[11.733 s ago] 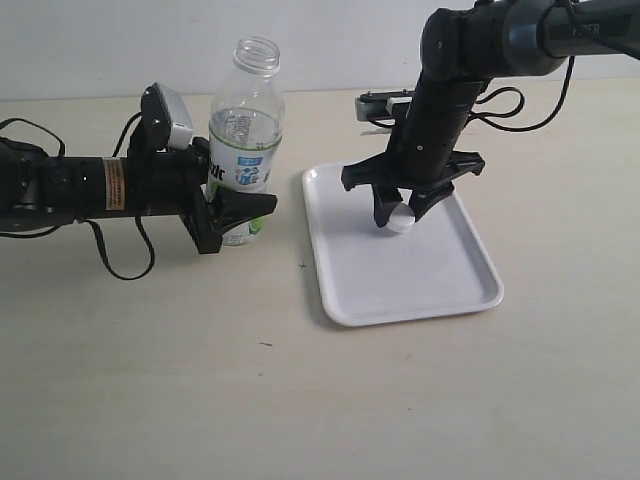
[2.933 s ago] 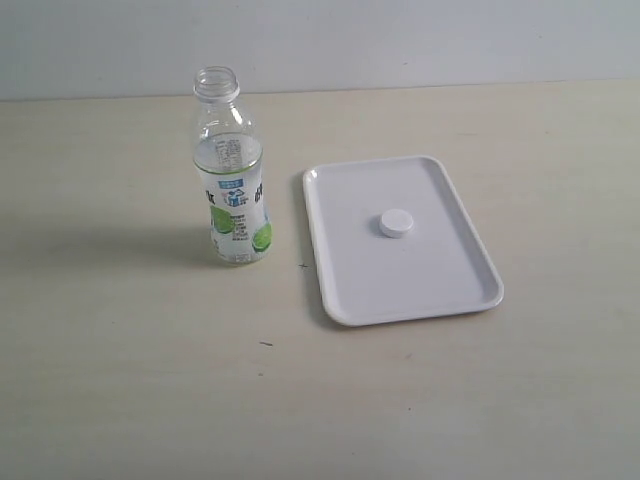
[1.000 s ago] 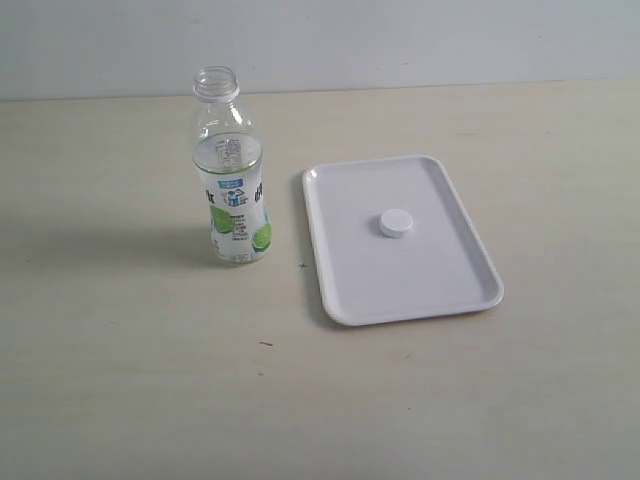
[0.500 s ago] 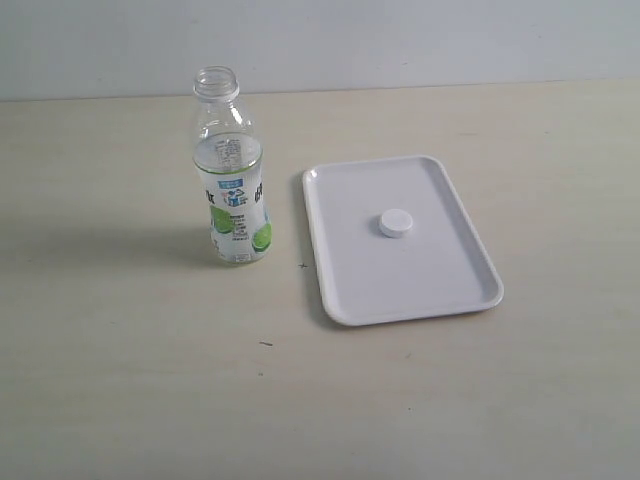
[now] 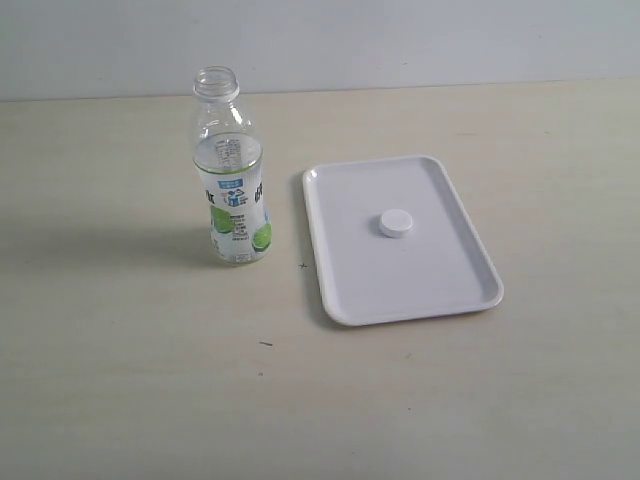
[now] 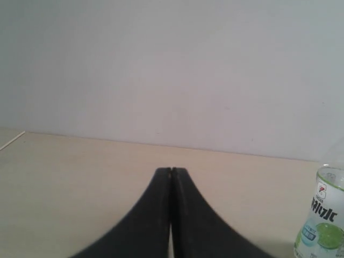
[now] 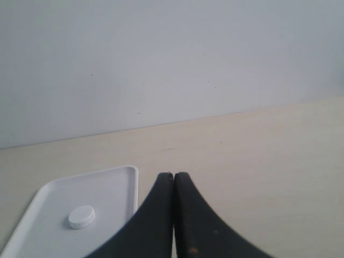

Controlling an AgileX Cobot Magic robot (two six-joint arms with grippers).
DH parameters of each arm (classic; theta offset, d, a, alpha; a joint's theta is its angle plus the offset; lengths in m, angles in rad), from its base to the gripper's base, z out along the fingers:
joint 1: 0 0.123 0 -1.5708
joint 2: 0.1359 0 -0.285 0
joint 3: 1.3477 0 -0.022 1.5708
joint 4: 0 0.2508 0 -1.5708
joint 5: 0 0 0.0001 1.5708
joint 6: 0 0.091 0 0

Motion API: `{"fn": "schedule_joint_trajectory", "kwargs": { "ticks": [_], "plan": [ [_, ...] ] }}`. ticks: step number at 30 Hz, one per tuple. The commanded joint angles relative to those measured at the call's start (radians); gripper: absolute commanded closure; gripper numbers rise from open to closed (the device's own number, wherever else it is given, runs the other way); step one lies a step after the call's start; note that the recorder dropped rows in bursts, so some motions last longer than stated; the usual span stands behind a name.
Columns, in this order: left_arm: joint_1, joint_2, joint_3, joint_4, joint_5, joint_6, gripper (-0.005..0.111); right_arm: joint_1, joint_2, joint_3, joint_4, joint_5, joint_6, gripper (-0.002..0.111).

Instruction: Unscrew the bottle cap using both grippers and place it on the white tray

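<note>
- we see the bottle (image 5: 233,175) standing upright on the bench (image 5: 150,380), left of centre in the exterior view, with its mouth open.
- its label (image 5: 236,196) wraps the lower half, with a green lime (image 5: 260,236) near the base; the upper part is clear.
- the white tray (image 5: 420,290) lies flat on the bench right of centre in that view, near the bottle but not touching it.
- the bottle cap (image 5: 396,223) rests flat on the tray near its middle, away from the raised rim on every side.
- the left pincer (image 6: 171,171) is closed, its two black fingers (image 6: 153,215) pressed together at the tips with nothing between them; its wrist view shows the bottle well apart from it.
- the right pincer (image 7: 173,175) is closed in the same way and grips nothing; its wrist view shows the tray and the cap beyond the tips, untouched.
- a pale wall (image 5: 400,40) rises behind the far edge of the bench.
</note>
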Motion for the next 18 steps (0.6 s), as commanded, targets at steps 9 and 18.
{"fn": "schedule_joint_trajectory", "kwargs": {
  "ticks": [9,18],
  "plan": [
    [-0.004,-0.006,0.003,-0.519,0.003,0.599,0.107,-0.006,-0.006,0.005,-0.003,-0.001,-0.004,0.108],
    [-0.004,-0.006,0.003,-0.516,0.003,0.474,0.107,-0.006,-0.006,0.005,-0.003,-0.001,-0.004,0.108]
  ]
}}
